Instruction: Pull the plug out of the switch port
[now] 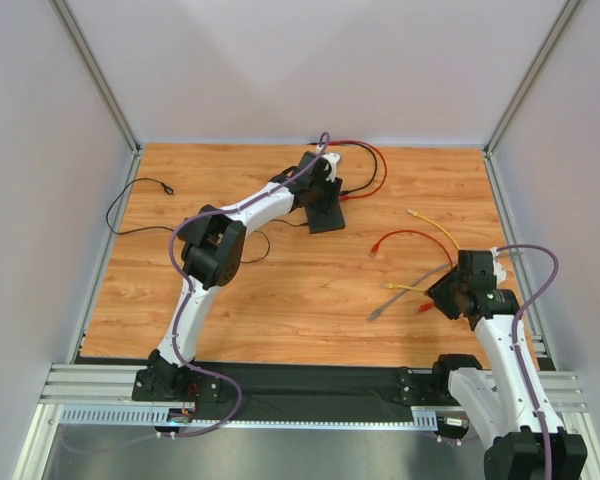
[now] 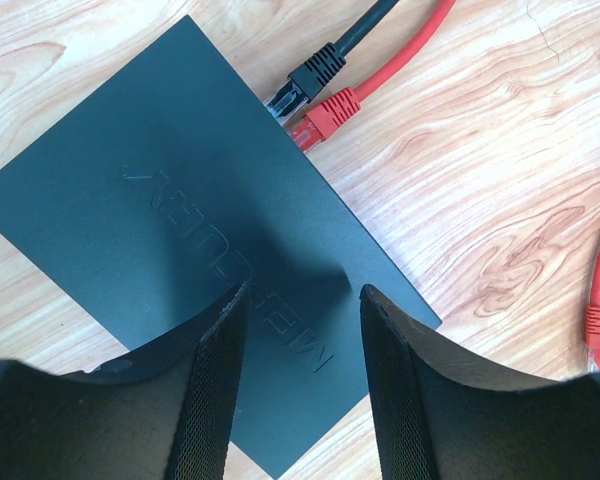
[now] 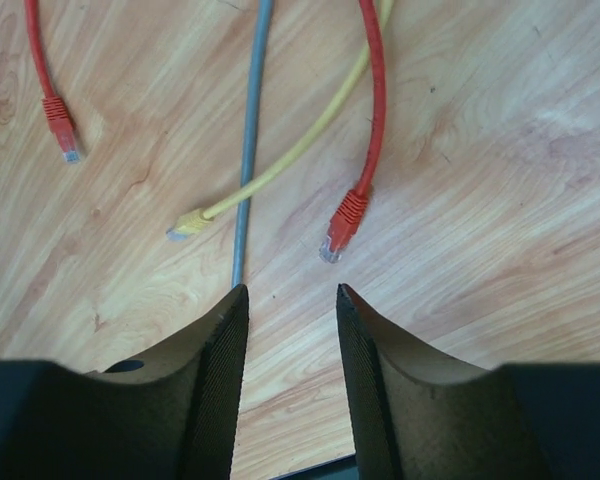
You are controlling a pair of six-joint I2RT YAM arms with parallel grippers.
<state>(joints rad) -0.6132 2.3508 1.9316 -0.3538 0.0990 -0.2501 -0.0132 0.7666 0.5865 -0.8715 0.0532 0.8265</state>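
The switch (image 2: 180, 230) is a flat matte-black box on the wooden table; it also shows in the top view (image 1: 328, 216). A black plug (image 2: 310, 78) and a red plug (image 2: 325, 117) sit in sockets on its right side. My left gripper (image 2: 302, 290) hovers open just above the switch's near end, holding nothing; in the top view it is over the switch (image 1: 322, 190). My right gripper (image 3: 292, 290) is open and empty above loose cables at the right of the table (image 1: 448, 293), far from the switch.
Loose cables lie under the right gripper: a red plug end (image 3: 342, 222), a yellow plug end (image 3: 188, 224), a grey cable (image 3: 248, 150) and another red plug (image 3: 60, 125). A thin black cable (image 1: 140, 205) lies far left. Walls enclose the table.
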